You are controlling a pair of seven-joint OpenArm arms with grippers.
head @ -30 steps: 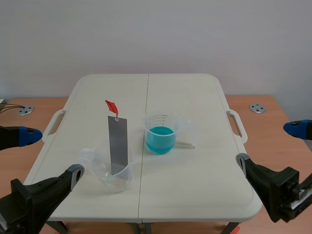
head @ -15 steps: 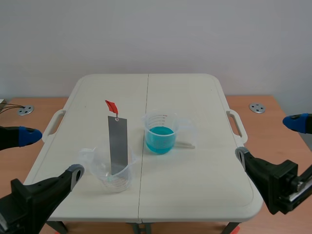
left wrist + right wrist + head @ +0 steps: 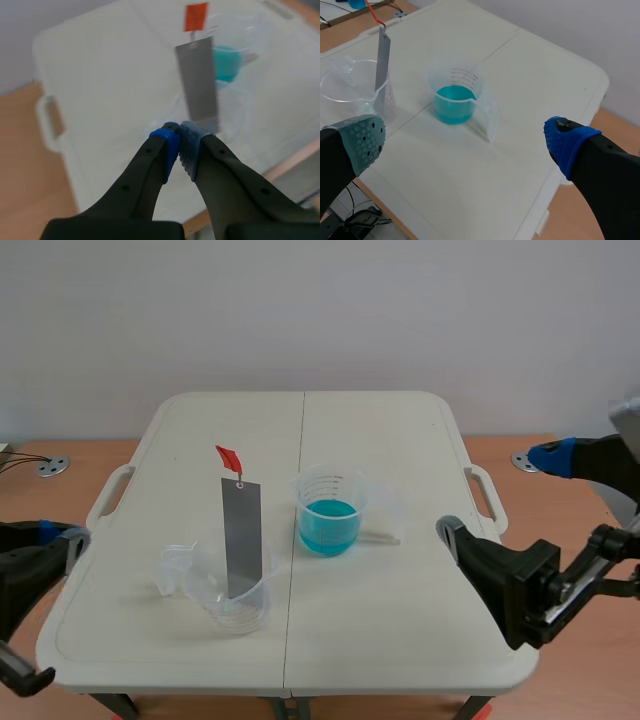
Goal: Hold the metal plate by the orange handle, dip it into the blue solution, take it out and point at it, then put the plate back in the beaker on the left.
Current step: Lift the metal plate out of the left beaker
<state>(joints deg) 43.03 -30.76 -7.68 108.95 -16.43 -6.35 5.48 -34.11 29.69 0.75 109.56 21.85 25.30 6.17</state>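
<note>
Right arm [image 3: 520, 585] swung inward, jaws wide; left arm [image 3: 150, 190] jaws closed; slim grey metal plate [image 3: 241, 537] upright.

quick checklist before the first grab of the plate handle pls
1. Metal plate stands in the left beaker, handle end up: ok.
2. Orange handle free, nothing touching it: ok.
3. Right gripper open and empty: ok.
4. Left gripper ready to take the handle: not ok, fingers shut on nothing.
5. Blue solution beaker upright, apart from the left beaker: ok.
6. Plate steady against the beaker rim: ok.
</note>
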